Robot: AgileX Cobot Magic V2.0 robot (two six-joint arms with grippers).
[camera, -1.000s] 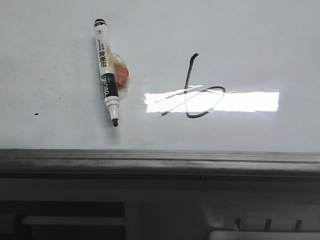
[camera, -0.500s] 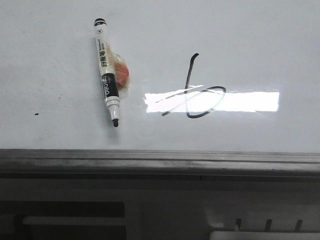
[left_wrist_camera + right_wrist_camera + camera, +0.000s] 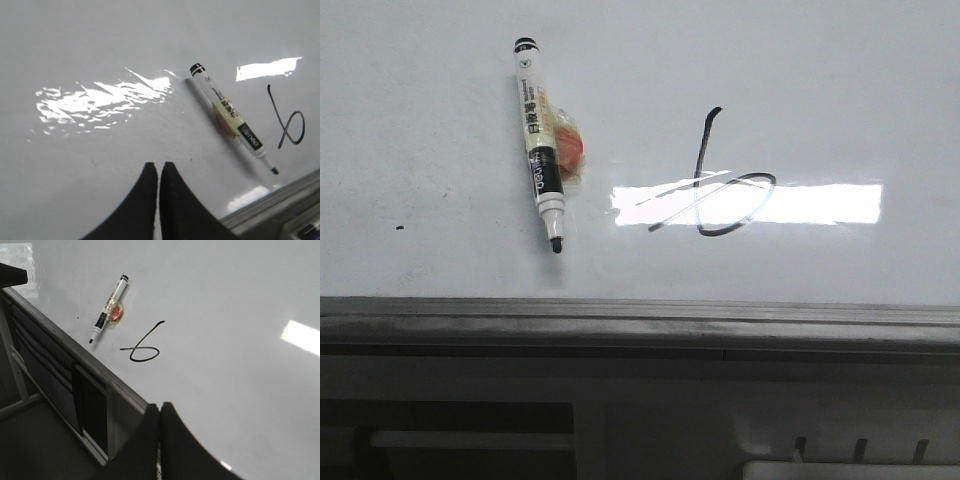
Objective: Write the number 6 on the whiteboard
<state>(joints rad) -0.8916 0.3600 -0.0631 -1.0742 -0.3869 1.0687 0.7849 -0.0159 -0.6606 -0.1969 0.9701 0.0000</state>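
from where i'm sitting the thin black hand-drawn number 6 (image 3: pixel 720 180) is already on the big glossy white whiteboard (image 3: pixel 840 80), just right of the white uncapped marker pen (image 3: pixel 540 145), which lies tip toward me. left fingers (image 3: pixel 158 172) and right fingers (image 3: pixel 160 412) are pinched together, holding nothing, both well clear; the left looks nearer the pen

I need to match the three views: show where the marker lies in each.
Front view: marker lies left of the 6, tip toward the frame.
Left wrist view: marker between the glare and the 6.
Right wrist view: marker near the frame.
Shared landmark: the 6.
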